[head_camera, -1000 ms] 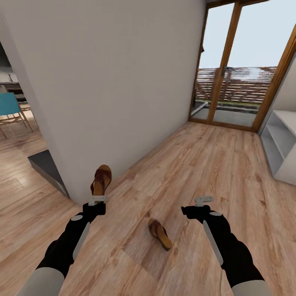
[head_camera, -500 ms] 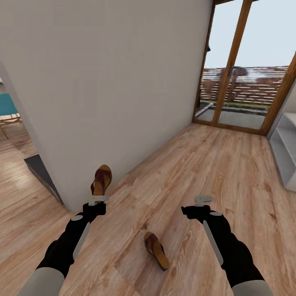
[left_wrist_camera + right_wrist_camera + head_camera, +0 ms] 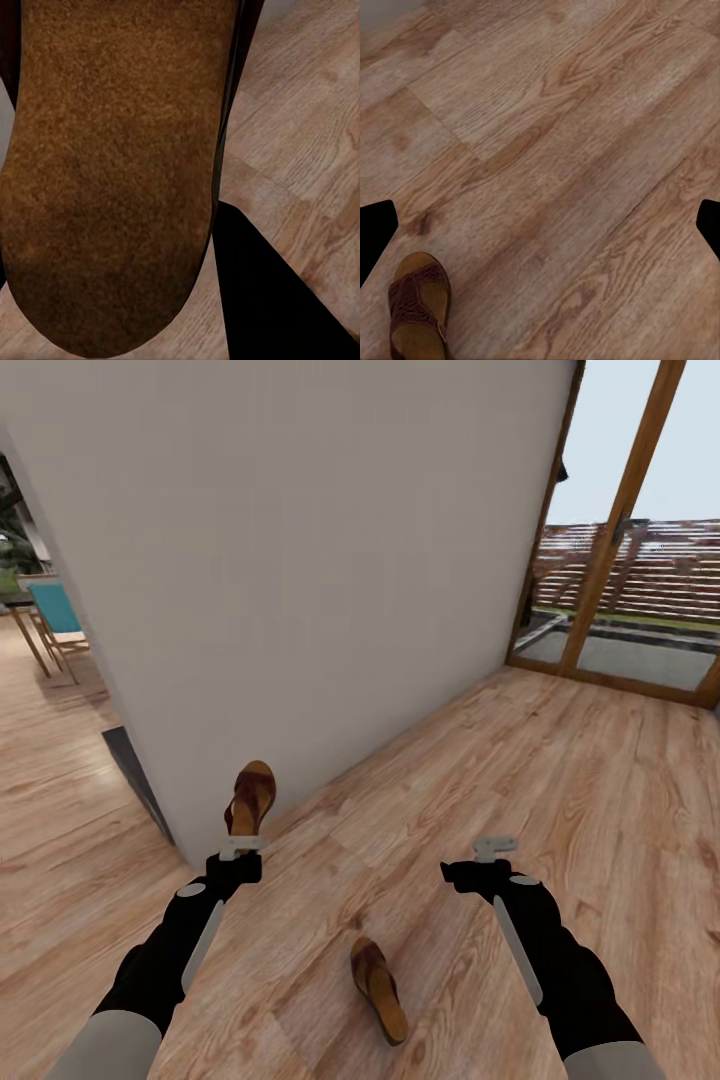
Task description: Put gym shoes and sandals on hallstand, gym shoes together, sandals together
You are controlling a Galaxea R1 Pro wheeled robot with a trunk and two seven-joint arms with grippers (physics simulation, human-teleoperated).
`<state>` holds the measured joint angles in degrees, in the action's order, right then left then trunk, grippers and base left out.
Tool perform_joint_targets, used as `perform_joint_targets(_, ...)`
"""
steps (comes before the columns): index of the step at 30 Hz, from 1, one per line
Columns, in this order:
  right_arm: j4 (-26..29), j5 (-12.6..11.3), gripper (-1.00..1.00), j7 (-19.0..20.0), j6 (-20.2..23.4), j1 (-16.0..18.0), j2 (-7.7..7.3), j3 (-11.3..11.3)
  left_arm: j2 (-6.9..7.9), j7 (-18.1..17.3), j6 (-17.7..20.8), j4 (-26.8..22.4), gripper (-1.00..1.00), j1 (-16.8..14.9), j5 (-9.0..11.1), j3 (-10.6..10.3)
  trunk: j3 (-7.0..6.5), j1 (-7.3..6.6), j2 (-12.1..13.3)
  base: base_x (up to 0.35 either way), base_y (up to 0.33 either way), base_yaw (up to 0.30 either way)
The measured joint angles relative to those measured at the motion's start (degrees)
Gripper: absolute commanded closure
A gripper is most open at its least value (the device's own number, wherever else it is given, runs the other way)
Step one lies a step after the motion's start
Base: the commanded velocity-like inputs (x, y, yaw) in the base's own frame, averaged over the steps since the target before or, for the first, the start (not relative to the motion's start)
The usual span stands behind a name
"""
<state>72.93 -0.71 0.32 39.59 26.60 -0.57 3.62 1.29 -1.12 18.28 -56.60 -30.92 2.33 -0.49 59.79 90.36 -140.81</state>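
Note:
My left gripper (image 3: 240, 847) is shut on the heel end of one dark brown sandal (image 3: 250, 797), which stands up from it, close to the wall's corner. In the left wrist view that sandal's tan insole (image 3: 112, 172) sits right before the camera, beside a black finger (image 3: 277, 300). The other sandal (image 3: 378, 988) lies flat on the corridor floor (image 3: 480, 760) between my arms, also seen as sandal (image 3: 420, 311) in the right wrist view. My right gripper (image 3: 495, 847) hovers open over bare planks, to the right of it. The gym shoes and the hallstand are out of view.
A white wall (image 3: 300, 560) runs from its corner near my left hand back to a wooden-framed glass door (image 3: 620, 560). Past the corner on the left are a dark panel (image 3: 135, 775) and a teal chair (image 3: 55, 615). Wood flooring stretches to the right.
The whole picture has shifted right, so the camera has turned left; the pale shelf unit at the right edge has left the frame. Both arms keep the same pose.

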Motion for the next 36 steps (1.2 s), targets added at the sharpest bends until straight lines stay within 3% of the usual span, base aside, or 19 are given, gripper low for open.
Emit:
perform_joint_targets(7, -0.04, -0.1, -1.0, 0.0, -0.06, 0.0, 0.07, 0.51, 0.0, 0.0, 0.0, 0.0, 1.0, 0.0, 0.0, 0.0, 0.0, 0.0, 0.0, 0.003, -0.01, 0.007)
perform_joint_targets(8, -0.04, -0.14, -1.0, 0.0, -0.06, -0.01, 0.16, 1.62, 0.0, 0.0, 0.0, 0.0, 1.0, 0.0, 0.0, 0.0, 0.0, 0.0, 0.0, 0.0, 0.0, 0.0)
perform_joint_targets(9, -0.05, -0.31, -1.0, -0.02, -0.07, -0.01, 0.45, 4.95, -0.01, 0.0, 0.0, 0.01, 1.0, -0.01, 0.0, 0.01, 0.0, 0.0, 0.0, 0.0, 0.0, 0.0)
perform_joint_targets(12, -0.04, -0.18, -1.0, -0.11, -0.07, -0.01, 0.82, 10.24, 0.0, 0.01, 0.0, 0.0, 1.0, 0.0, 0.0, 0.06, 0.0, 0.0, 0.0, 0.0, 0.0, 0.0)
perform_joint_targets(15, -0.05, -0.17, -1.0, -0.15, -0.06, 0.0, 0.96, 12.27, 0.0, 0.01, 0.01, 0.0, 1.0, 0.0, 0.0, 0.05, 0.01, 0.0, 0.0, 0.0, 0.0, 0.031)
perform_joint_targets(30, 0.02, -0.17, -1.0, -0.16, -0.06, 0.0, 1.01, 12.99, 0.01, 0.01, 0.01, -0.01, 1.0, 0.0, 0.01, 0.07, 0.13, 0.0, 0.0, 0.0, 0.0, 0.246)
perform_joint_targets(36, -0.02, -0.18, -1.0, -0.09, -0.06, 0.0, 0.98, 12.91, 0.0, -0.01, 0.01, 0.0, 1.0, 0.0, 0.0, 0.06, 0.13, 0.0, 0.0, 0.0, 0.0, 0.083)
